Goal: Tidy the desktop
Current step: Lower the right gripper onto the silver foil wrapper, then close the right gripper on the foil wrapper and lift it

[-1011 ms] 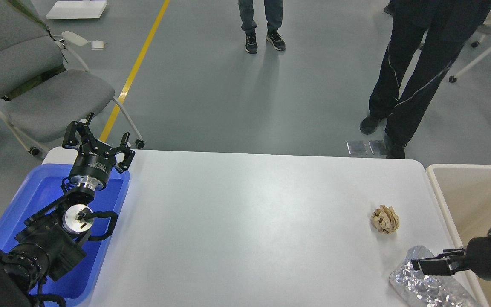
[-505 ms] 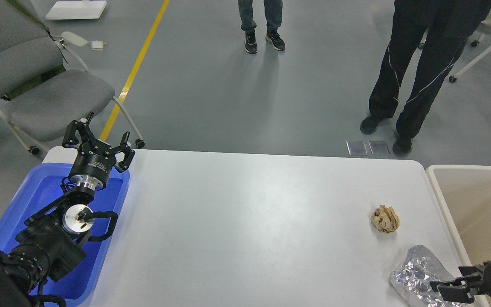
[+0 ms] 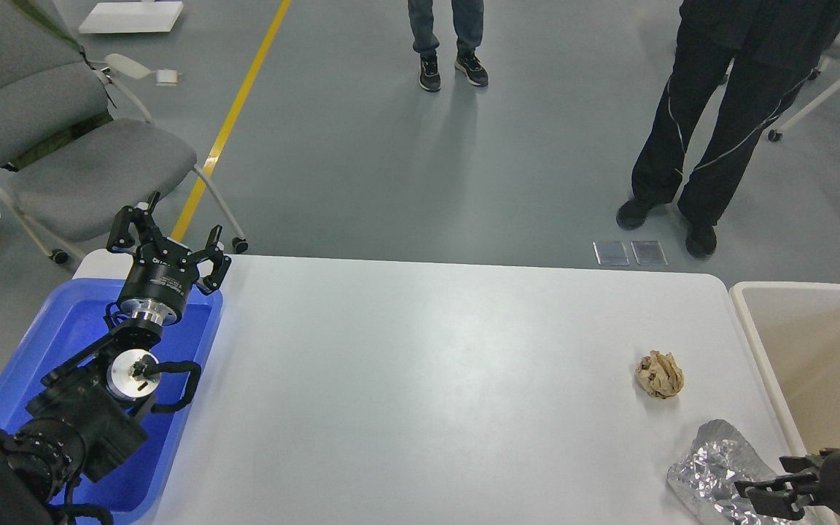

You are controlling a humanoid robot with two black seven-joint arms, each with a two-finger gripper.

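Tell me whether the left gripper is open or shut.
Open: the left gripper hangs over the blue tray with fingers spread apart, nothing between them.

I'm looking down on the white desk (image 3: 420,379), a wide matte top with rounded corners. A blue tray (image 3: 63,335) sits on its left end, reaching close to the near and far edges. Toward the right end a small ball of crumpled brown paper (image 3: 659,374) lies by itself on the bare surface. Nearer to me, at the right front corner, a crinkled silver foil wrapper (image 3: 715,467) lies flat, close to the paper ball but not touching it
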